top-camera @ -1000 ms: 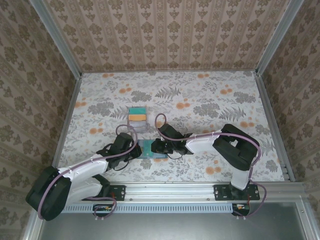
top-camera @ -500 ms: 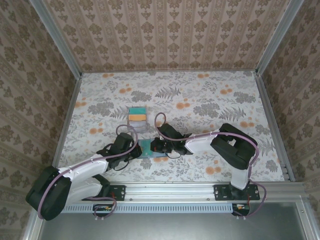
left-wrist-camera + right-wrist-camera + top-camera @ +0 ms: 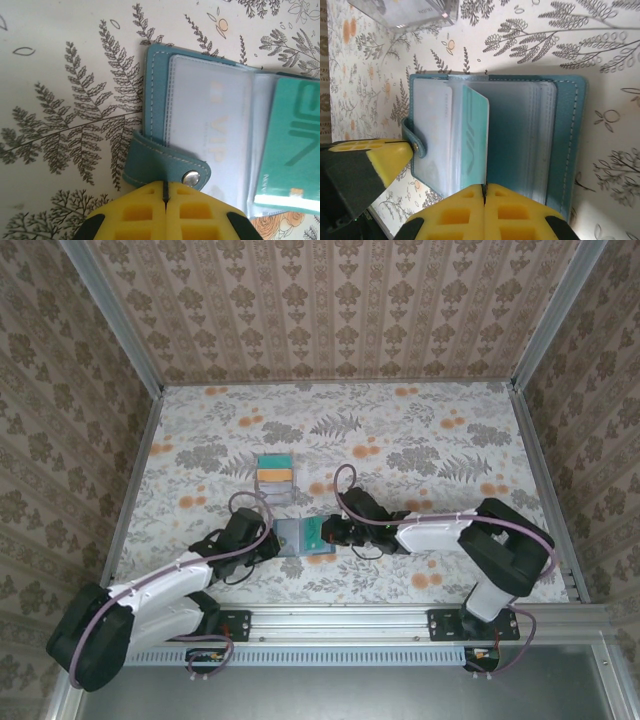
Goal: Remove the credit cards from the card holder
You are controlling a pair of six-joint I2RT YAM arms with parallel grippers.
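Note:
The card holder (image 3: 291,537) lies open on the table between the two arms, dark teal outside with clear sleeves inside (image 3: 210,115). My left gripper (image 3: 165,187) is shut on its snap strap (image 3: 160,162) at the left edge (image 3: 268,541). My right gripper (image 3: 484,189) is shut on the near edge of a teal-green credit card (image 3: 475,135), which stands tilted up out of the sleeves (image 3: 313,533). The same card (image 3: 292,150) appears at the right of the left wrist view. The holder (image 3: 565,145) stays flat under it.
A small pale grey tray (image 3: 274,473) behind the holder carries a teal card (image 3: 273,462) and an orange card (image 3: 274,476); its corner (image 3: 405,12) is close above the holder. The left gripper's yellow finger (image 3: 385,157) is at the holder's left. Patterned walls enclose the table.
The right gripper has drawn back to the right with the teal-green card, which now shows beside the sleeves. The left gripper has kept its hold on the strap.

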